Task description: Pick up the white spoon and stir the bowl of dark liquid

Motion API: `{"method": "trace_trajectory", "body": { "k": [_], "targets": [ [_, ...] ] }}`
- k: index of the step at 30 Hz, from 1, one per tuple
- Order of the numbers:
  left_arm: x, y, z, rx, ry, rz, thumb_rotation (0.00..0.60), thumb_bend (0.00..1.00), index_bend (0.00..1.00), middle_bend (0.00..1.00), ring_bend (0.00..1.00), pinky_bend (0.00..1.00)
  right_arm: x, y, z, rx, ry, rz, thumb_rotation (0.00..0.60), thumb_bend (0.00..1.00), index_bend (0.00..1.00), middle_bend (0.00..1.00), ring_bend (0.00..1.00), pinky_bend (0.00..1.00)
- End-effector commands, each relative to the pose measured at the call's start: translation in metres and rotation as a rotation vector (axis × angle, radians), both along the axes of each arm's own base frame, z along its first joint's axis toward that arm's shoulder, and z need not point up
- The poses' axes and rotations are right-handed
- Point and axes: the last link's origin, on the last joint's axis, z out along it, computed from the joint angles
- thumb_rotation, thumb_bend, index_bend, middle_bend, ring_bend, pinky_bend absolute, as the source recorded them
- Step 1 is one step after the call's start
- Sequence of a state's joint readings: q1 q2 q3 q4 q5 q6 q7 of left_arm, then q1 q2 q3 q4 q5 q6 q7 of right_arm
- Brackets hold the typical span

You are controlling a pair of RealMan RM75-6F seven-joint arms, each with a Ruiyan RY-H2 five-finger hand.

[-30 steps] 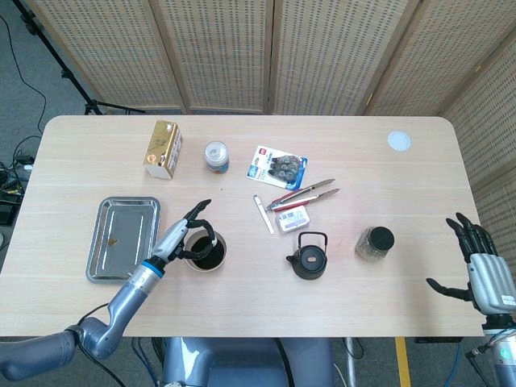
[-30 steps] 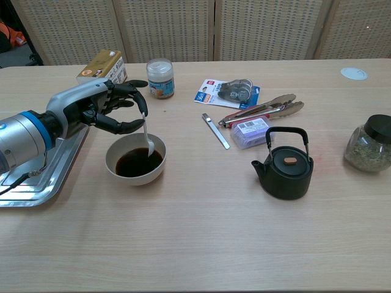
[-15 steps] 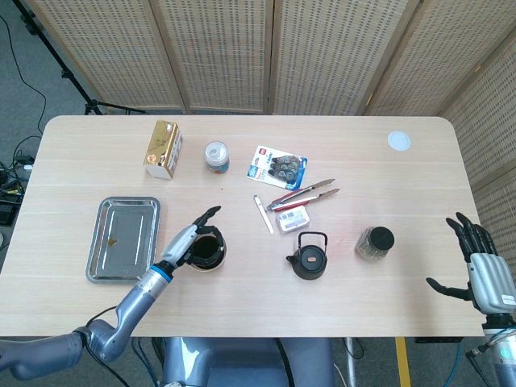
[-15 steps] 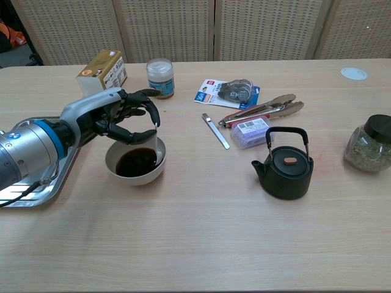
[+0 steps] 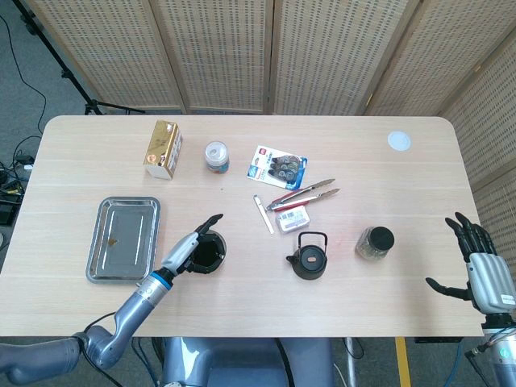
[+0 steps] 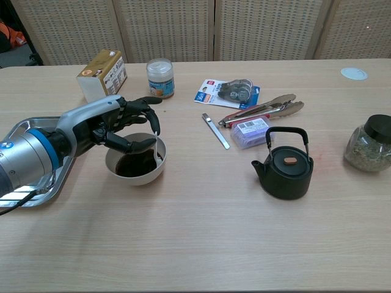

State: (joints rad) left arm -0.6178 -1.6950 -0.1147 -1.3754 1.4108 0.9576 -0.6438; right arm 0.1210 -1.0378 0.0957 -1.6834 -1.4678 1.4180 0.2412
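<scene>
Left robot hand point(image 6: 119, 125) held over the white bowl of dark liquid point(image 6: 135, 165), fingers curled and pinching the thin white spoon point(image 6: 157, 141) by its handle; spoon near upright, lower end dipped in the liquid at the bowl's right side. Head view: same robot hand point(image 5: 190, 247) covers the left part of the bowl point(image 5: 211, 251), spoon too small to make out there. Bowl filled with dark, near-black liquid, level below the rim. Just left of the bowl, a shallow rectangular steel tray point(image 5: 124, 239), with only a small brownish speck on its floor; the left forearm passes over its near corner in the chest view. Behind the tray, a gold-coloured carton point(image 6: 102, 74) lying on the light wooden table point(image 6: 201, 244); beside it a small clear jar with a pale lid point(image 6: 159, 77), contents not legible. Centre of table: a flat silvery strip point(image 6: 215, 130) lying apart, a blister pack of dark round items on a blue-and-white card point(image 6: 229, 91), metal tongs with red grips point(image 6: 263, 110), a small clear lidded box with a label point(image 6: 250, 132). Nearer the front, a black cast-iron teapot with a hoop handle point(image 6: 285, 167), lid on, contents hidden. Far right, a glass jar with a black lid point(image 6: 369, 144) holding greenish dried matter. White round disc point(image 5: 398, 140) at the far right corner. Right robot hand point(image 5: 480, 262) seen only in the head view, above the table's near right corner, fingers spread, holding nothing.
</scene>
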Motion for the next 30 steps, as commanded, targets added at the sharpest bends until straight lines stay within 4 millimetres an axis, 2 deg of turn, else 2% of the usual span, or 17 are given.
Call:
{"method": "trace_trajectory", "body": {
  "k": [1, 8, 17, 25, 30],
  "targets": [
    [-0.002, -0.003, 0.001, -0.008, -0.003, 0.005, 0.600, 0.47, 0.61, 0.00, 0.00, 0.00, 0.000, 0.000, 0.000, 0.000, -0.001, 0.000, 0.600, 0.00, 0.00, 0.00, 0.00, 0.00],
    [-0.011, -0.003, 0.005, 0.003, 0.002, 0.019, 0.600, 0.47, 0.61, 0.00, 0.00, 0.00, 0.000, 0.000, 0.000, 0.002, 0.001, 0.001, 0.600, 0.00, 0.00, 0.00, 0.00, 0.00],
    [-0.022, 0.008, 0.011, 0.037, 0.024, 0.039, 0.600, 0.47, 0.61, 0.00, 0.00, 0.00, 0.000, 0.000, -0.002, 0.009, 0.003, 0.000, 0.600, 0.00, 0.00, 0.00, 0.00, 0.00],
    [-0.013, 0.020, 0.006, 0.049, 0.020, 0.027, 0.600, 0.48, 0.61, 0.00, 0.00, 0.00, 0.000, -0.001, -0.002, 0.005, 0.006, -0.002, 0.600, 0.00, 0.00, 0.00, 0.00, 0.00],
    [-0.006, 0.018, -0.002, 0.037, 0.021, 0.007, 0.600, 0.48, 0.61, 0.00, 0.00, 0.00, -0.001, -0.001, -0.004, 0.014, 0.009, -0.002, 0.600, 0.00, 0.00, 0.00, 0.00, 0.00]
  ]
}}
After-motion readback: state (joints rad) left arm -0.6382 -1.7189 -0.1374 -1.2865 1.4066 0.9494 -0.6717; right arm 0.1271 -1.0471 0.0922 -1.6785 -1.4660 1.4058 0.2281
